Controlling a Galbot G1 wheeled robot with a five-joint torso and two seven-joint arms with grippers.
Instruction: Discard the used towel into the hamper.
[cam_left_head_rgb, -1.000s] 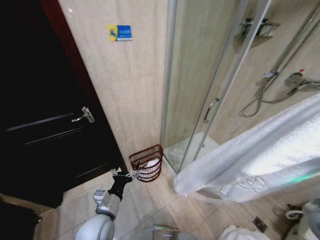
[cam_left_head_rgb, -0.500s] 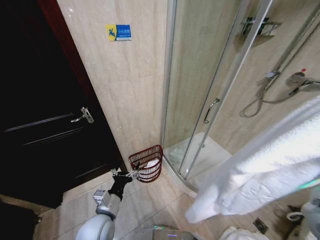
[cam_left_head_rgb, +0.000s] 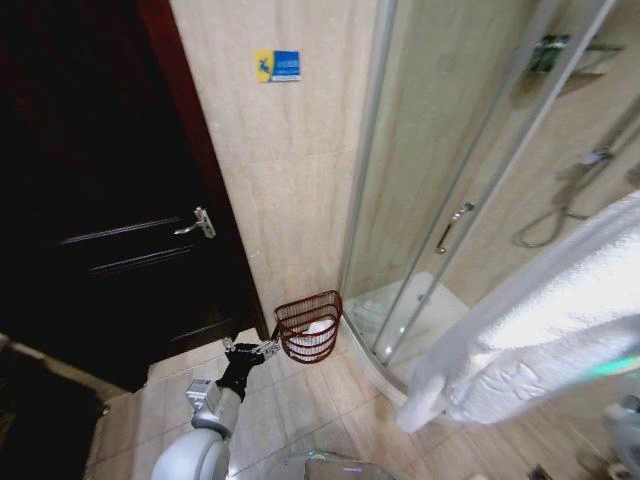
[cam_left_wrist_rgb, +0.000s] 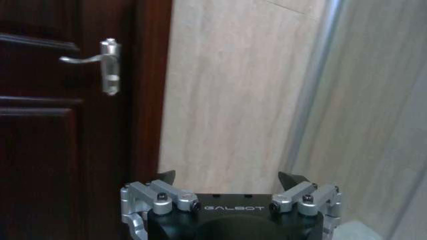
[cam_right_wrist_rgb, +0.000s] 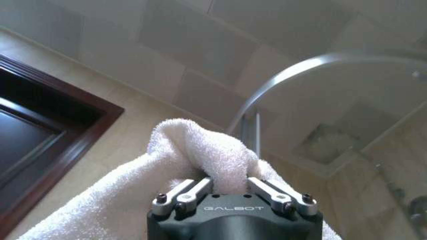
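Note:
The hamper (cam_left_head_rgb: 308, 300), a small reddish-brown wire basket, stands on the floor tiles against the wall, between the door and the shower, with something white inside it. My left gripper (cam_left_head_rgb: 252, 350) hangs open just short of the hamper's near side, holding nothing. In the left wrist view the left gripper (cam_left_wrist_rgb: 227, 177) faces the wall with its fingers spread apart. The white towel (cam_left_head_rgb: 540, 330) drapes across the right of the head view, well above the floor. In the right wrist view my right gripper (cam_right_wrist_rgb: 230, 184) is shut on a fold of the towel (cam_right_wrist_rgb: 193, 150).
A dark wooden door (cam_left_head_rgb: 110, 200) with a silver handle (cam_left_head_rgb: 200, 222) fills the left. The curved glass shower enclosure (cam_left_head_rgb: 450, 200) rises to the right of the hamper. Beige tiled wall (cam_left_head_rgb: 290, 180) lies between them, and open floor tiles (cam_left_head_rgb: 300, 410) lie before the hamper.
The head camera has turned, so the whole picture has shifted right. The towel's hanging end has swung lower and farther right. The left arm holds its place by the hamper.

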